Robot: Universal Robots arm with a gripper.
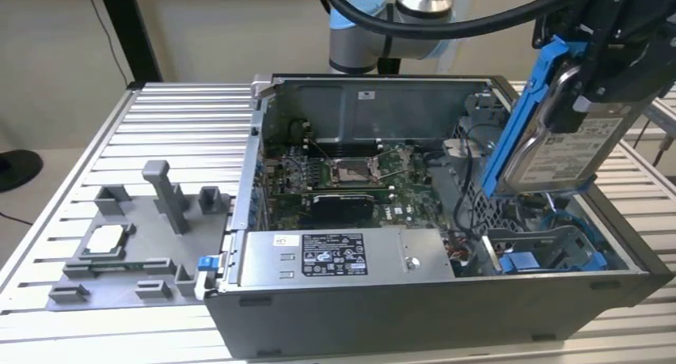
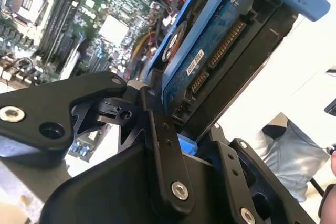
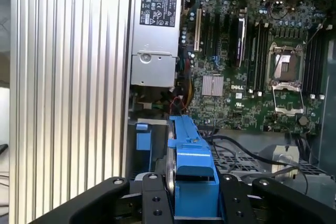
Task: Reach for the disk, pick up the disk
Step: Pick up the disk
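Blue-railed disk (image 1: 556, 134) hangs tilted above the open computer case (image 1: 444, 301), clear of its bay. Your gripper (image 1: 613, 59) is pinching it by the edges. Pickup looks done; lift calls for steady grip past cables.

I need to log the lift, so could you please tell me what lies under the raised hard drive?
Under the blue-railed silver hard drive sits a grey drive cage with blue fittings; its floor is hidden.

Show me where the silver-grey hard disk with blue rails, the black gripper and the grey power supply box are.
Silver-grey hard disk with blue rails (image 1: 565, 154): exterior view, labelled face.
Black gripper (image 3: 191, 195): first wrist view, between its fingertips.
Grey power supply box (image 1: 412, 257): exterior view, bare top.
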